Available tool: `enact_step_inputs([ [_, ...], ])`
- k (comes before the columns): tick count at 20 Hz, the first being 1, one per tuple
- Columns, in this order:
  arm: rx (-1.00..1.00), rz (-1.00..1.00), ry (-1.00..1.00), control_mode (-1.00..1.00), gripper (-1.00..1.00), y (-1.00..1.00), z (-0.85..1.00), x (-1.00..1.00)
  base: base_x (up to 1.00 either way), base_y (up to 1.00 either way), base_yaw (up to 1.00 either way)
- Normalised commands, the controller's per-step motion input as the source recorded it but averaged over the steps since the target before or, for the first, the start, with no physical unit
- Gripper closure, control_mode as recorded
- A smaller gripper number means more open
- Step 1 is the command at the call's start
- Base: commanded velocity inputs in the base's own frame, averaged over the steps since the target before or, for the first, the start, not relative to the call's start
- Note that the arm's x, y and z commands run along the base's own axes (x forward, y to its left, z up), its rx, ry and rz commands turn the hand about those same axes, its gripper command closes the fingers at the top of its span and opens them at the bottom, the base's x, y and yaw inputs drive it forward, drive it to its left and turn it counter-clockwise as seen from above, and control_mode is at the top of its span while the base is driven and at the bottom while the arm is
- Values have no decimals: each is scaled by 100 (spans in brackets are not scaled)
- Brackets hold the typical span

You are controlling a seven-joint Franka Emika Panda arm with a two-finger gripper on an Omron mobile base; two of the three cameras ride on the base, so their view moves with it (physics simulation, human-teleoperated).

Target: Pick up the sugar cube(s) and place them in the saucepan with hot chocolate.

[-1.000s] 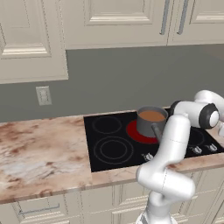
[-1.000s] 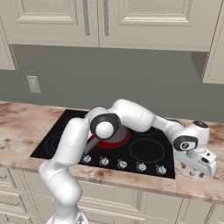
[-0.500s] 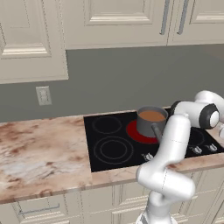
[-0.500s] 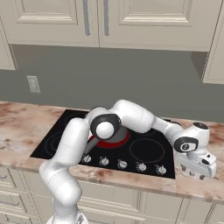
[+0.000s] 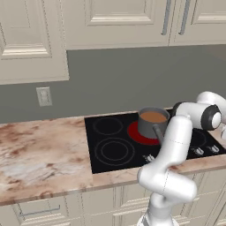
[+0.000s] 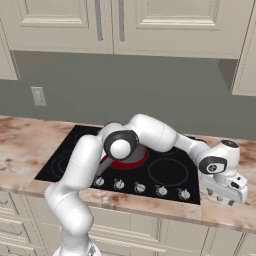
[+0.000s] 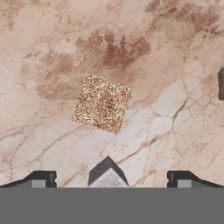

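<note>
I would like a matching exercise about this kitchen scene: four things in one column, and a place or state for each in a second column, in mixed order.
Things:
1. saucepan
2. sugar cube
3. gripper
4. hot chocolate

Places or states:
A. lies on the marble counter, in front of the fingertips
B. fills the pot, light brown
C. stands on the red glowing burner
D. jaws wide open, over the counter to the right of the stove

Pairs: 1-C, 2-A, 3-D, 4-B
</note>
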Motion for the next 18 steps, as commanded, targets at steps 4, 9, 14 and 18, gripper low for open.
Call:
enact_step_inputs([
  [4, 2, 0, 3, -100, -100, 0, -35, 0, 0, 0, 0],
  [9, 0, 0, 9, -100, 100, 5, -22, 0, 0, 0, 0],
  [14, 0, 0, 13, -100, 100, 0, -13, 0, 0, 0, 0],
  [18, 0, 0, 13, -100, 100, 0, -12, 0, 0, 0, 0],
])
